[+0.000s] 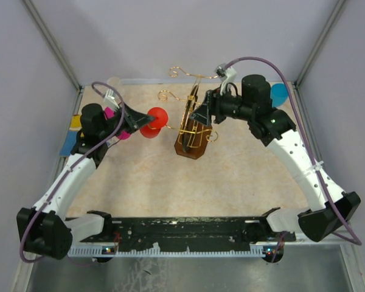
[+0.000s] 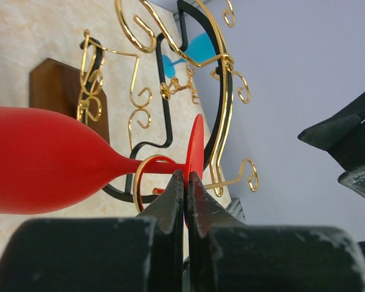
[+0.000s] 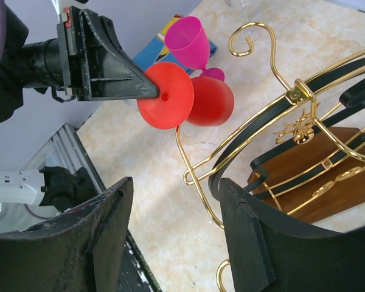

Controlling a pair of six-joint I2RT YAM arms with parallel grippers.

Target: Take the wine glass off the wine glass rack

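At one rack (image 1: 188, 148), left jaws pinch one glass (image 1: 155, 120), maybe hooked; right jaws apart.

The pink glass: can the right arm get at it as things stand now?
Probably not directly: the red wine glass, held by the left gripper, is between the pink glass and the open right gripper.

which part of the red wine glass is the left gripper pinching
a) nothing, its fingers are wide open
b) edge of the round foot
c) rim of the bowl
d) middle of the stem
B: in the left wrist view the left gripper has its two fingers closed on the edge of the flat round foot of the red wine glass, while the stem and bowl lie clear of the fingers.
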